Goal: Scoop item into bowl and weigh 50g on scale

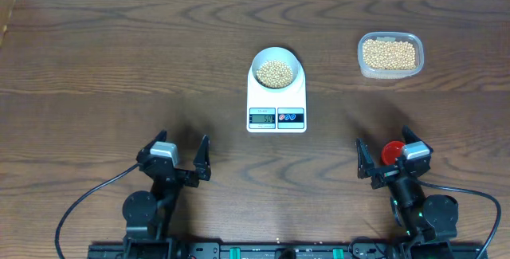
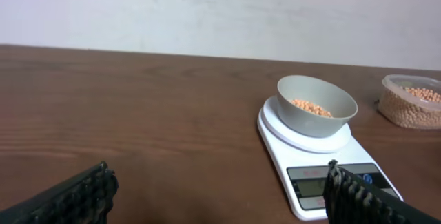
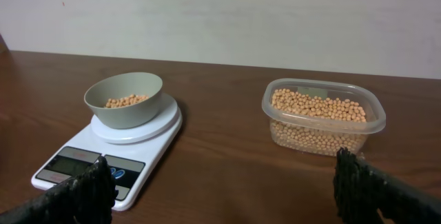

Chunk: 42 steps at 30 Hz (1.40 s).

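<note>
Wide brown wood-grain table (image 1: 96,52), plain pale wall (image 2: 207,10) behind it at the far edge. Far left, the left gripper (image 2: 219,172) hovers near the front edge, fingers spread wide, nothing btwn them, black cable trailing off its base. Center: white scale (image 1: 263,100) flat on the wood, display facing the arms, digits showing about 50. Bowl (image 1: 255,61) sits on the scale's platform w/ a shallow layer of beans (image 1: 276,72) inside. Further right & toward the back, well apart from the scale, a clear tub (image 1: 360,56) mostly full of beans. Front right, the right gripper (image 3: 222,160), fingers also spread wide; overhead, a small red round thing (image 1: 390,151) shows right at it, can't tell if touching.
</note>
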Each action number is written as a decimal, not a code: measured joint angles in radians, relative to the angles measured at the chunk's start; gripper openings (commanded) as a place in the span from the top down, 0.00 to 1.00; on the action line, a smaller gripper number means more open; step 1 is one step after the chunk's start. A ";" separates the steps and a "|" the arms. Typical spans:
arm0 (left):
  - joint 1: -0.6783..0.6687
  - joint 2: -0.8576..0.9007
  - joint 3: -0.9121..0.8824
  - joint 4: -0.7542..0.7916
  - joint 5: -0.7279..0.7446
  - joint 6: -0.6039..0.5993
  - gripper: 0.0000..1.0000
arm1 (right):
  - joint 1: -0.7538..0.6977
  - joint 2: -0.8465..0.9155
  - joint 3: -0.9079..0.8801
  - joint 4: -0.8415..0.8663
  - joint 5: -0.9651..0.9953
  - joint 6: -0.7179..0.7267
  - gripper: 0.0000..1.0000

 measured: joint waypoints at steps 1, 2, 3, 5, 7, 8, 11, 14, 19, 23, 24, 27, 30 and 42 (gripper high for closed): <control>0.000 -0.008 0.000 0.000 -0.003 0.005 0.02 | 0.000 0.000 0.000 0.000 0.000 0.000 0.01; 0.000 -0.014 0.000 -0.001 -0.007 0.013 0.02 | 0.000 0.000 0.000 0.000 0.000 0.000 0.01; 0.000 -0.020 0.000 -0.002 -0.013 0.022 0.02 | 0.000 0.000 0.000 0.000 0.000 0.000 0.01; 0.000 -0.031 0.000 -0.003 -0.030 0.034 0.02 | 0.000 0.000 0.000 0.000 0.000 0.000 0.01; 0.000 -0.033 0.000 -0.004 -0.041 0.050 0.02 | 0.000 0.000 0.000 0.000 0.000 0.000 0.01; 0.000 -0.033 0.000 -0.005 -0.048 0.056 0.02 | 0.000 0.000 0.000 0.000 0.000 0.000 0.01; 0.000 -0.034 0.000 -0.006 -0.057 0.076 0.02 | 0.000 0.000 0.000 0.000 0.000 0.000 0.01; 0.000 -0.034 0.000 -0.006 -0.064 0.083 0.02 | 0.000 0.000 0.000 0.000 0.000 0.000 0.01; 0.000 -0.034 0.000 -0.007 -0.071 0.091 0.02 | 0.000 0.000 0.000 0.000 0.000 0.000 0.01; 0.000 -0.034 0.000 -0.006 -0.075 0.098 0.02 | 0.000 0.000 0.000 0.000 0.000 0.000 0.01; 0.000 -0.034 0.000 -0.006 -0.075 0.098 0.02 | 0.000 0.000 0.000 0.000 0.000 0.000 0.01; 0.002 -0.034 0.000 -0.006 -0.076 0.098 0.02 | 0.000 0.000 0.000 0.000 0.000 0.000 0.01; -0.002 -0.034 0.000 -0.006 -0.078 0.098 0.02 | 0.000 0.000 0.000 0.000 0.000 0.000 0.01; -0.023 -0.034 0.000 -0.006 -0.077 0.098 0.02 | 0.000 0.000 0.000 0.000 0.000 0.000 0.01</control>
